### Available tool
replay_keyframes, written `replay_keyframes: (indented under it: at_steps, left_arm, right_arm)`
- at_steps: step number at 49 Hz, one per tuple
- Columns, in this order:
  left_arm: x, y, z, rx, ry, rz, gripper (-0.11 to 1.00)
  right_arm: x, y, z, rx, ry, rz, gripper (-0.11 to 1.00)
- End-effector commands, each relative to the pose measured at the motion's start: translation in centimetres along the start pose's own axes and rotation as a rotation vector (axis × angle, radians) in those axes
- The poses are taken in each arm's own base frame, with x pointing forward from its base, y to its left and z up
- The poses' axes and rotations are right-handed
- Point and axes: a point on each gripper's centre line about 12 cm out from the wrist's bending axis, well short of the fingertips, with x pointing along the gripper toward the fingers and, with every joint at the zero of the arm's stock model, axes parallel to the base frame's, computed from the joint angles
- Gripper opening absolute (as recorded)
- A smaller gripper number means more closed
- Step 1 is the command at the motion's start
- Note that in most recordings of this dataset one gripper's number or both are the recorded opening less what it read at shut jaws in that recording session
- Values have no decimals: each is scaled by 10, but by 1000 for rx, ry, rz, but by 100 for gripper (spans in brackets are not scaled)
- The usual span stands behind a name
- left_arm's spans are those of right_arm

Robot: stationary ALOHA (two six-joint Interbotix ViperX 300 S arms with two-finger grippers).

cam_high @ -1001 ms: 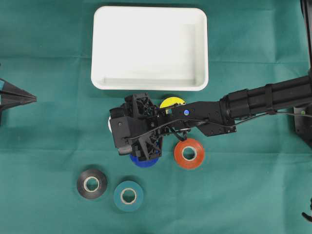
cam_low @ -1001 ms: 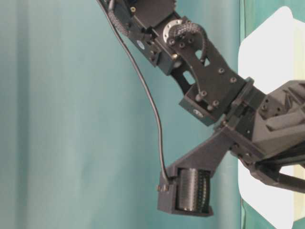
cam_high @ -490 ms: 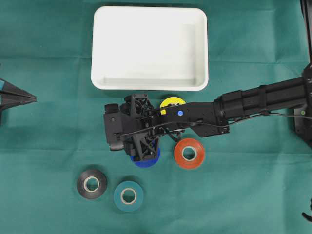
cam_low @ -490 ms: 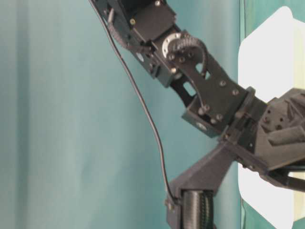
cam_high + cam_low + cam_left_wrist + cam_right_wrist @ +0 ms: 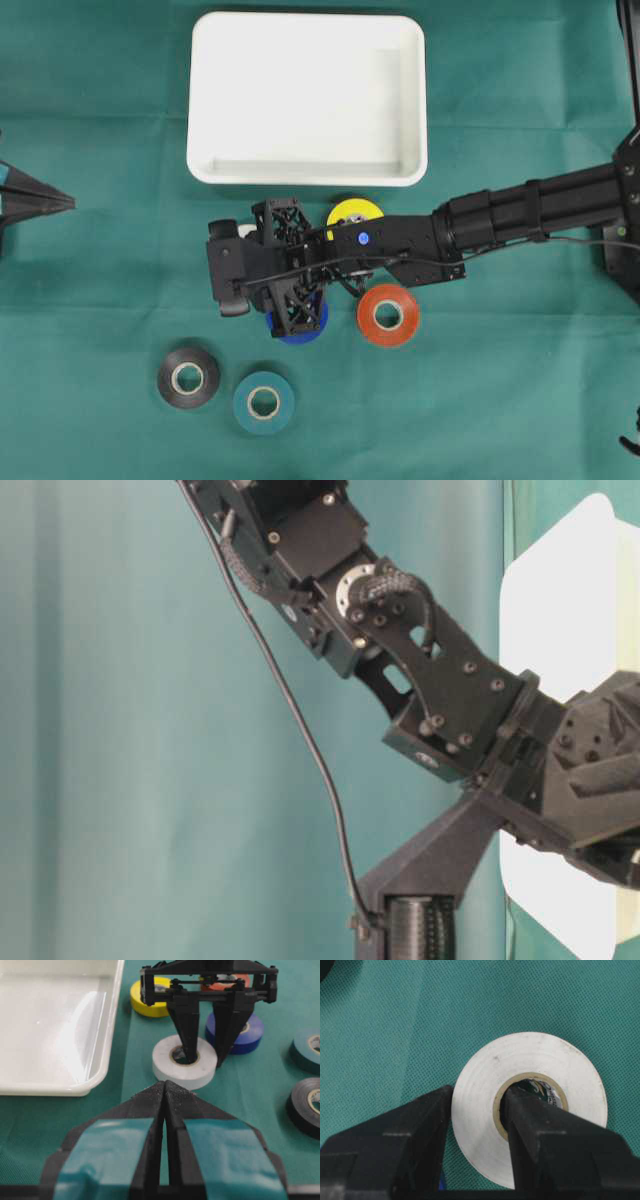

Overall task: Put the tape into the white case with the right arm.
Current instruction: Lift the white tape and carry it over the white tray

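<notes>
Closing since a second ago, the right end effector (image 5: 206, 1055) now grips the white tape roll's (image 5: 530, 1110) wall, at six o'clock from the white case (image 5: 306, 98); the left end effector (image 5: 165, 1091) is closed.

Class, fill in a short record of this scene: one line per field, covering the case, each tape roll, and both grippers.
case: white case, nothing in it
white tape: flat on the cloth, beside the case
right gripper: shut on white tape, one finger in its hole, one outside the wall
left gripper: shut, holding nothing, apart from the tapes
yellow tape: by the case's near rim
blue tape: partly under the right arm
orange tape: on the cloth
black tape: next to teal tape
</notes>
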Motion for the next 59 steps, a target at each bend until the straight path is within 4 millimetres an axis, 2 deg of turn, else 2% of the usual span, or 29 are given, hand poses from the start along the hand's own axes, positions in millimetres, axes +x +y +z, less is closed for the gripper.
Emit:
replay_keyframes:
  at_steps: [1,9,26,39,45,59]
  left_arm:
    - [0,0,4,-1,-9,-2,0]
    - [0,0,4,-1,-8,-2,0]
    - [0,0,4,-3,-9,-2,0]
    - [0,0,4,-4,-9,-2,0]
    - [0,0,4,-4,-9,-2,0]
    - [0,0,4,-6,-8,-2,0]
  right_arm:
    - [-17,0,19,0,-54,3,3]
    - [-23,2,23,-2,-67,5,3]
    - [-63,6,48,-5,-159,17,3]
    - [-70,-2,54,-9,-180,2,3]
    - [-70,-13,55,2,-186,-15,3]
    - [-81,-69,64,32,-215,-108,3]
